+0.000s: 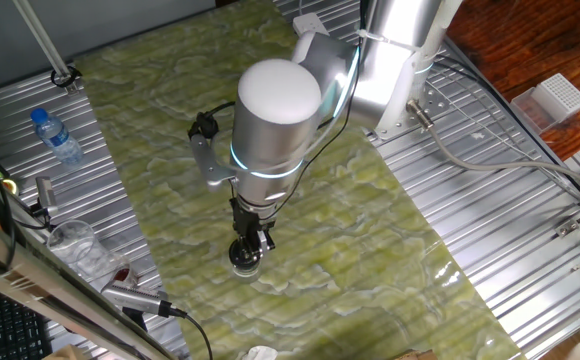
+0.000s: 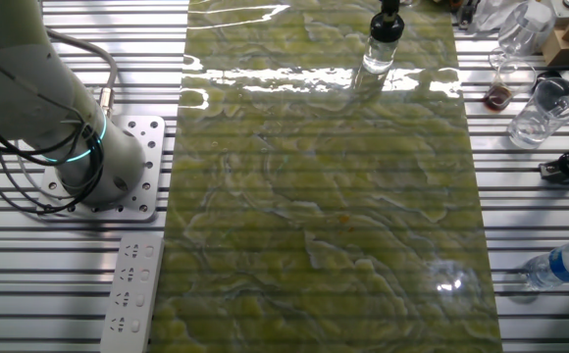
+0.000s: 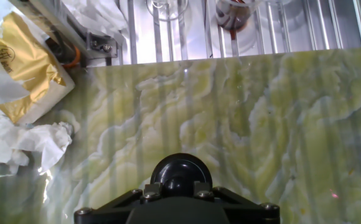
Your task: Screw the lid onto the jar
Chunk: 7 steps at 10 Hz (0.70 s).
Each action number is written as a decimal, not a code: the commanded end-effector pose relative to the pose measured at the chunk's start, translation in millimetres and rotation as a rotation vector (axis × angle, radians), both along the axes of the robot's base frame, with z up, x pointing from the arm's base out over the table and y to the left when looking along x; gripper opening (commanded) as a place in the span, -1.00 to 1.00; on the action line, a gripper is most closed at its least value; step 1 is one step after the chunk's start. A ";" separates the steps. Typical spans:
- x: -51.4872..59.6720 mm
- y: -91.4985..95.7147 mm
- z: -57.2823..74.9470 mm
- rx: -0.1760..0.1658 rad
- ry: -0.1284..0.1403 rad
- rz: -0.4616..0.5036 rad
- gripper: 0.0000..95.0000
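The jar [image 1: 245, 260] stands upright on the green marbled mat near its front edge. In the other fixed view its pale see-through body [image 2: 380, 57] shows at the mat's far edge. The black lid [image 3: 180, 171] sits on top of it. In the hand view the lid lies directly under the hand, with its glossy centre showing. My gripper [image 1: 251, 240] comes straight down onto the jar top, and its fingers [image 3: 153, 188] stand over the top of the lid, inside its rim. The jar body is hidden under the lid in the hand view.
A blue-capped water bottle [image 1: 56, 136] and a clear plastic cup [image 1: 75, 245] lie on the metal slats left of the mat. A small glass with red liquid [image 3: 233, 15], a gold packet [image 3: 25, 62] and crumpled tissue [image 3: 25, 140] sit close by. A power strip [image 2: 132, 289] lies beside the robot base.
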<state>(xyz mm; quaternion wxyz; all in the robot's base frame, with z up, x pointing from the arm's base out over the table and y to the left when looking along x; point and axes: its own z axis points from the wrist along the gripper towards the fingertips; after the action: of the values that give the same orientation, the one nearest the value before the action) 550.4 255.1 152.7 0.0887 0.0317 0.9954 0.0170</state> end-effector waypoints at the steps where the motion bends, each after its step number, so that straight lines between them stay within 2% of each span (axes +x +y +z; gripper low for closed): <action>1: 0.7 0.8 -1.5 0.007 0.001 0.001 -1.00; 2: 0.7 0.8 -1.5 0.011 0.002 0.001 -1.00; 3: 0.7 0.8 -1.6 0.014 0.002 0.003 -0.60; 6: 0.7 0.7 -3.3 0.015 0.002 0.007 -0.60; 7: 0.7 0.6 -3.8 0.015 0.003 0.009 -0.20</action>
<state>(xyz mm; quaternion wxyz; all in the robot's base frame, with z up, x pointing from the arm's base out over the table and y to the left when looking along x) 550.6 255.5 148.5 0.0869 0.0277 0.9955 0.0245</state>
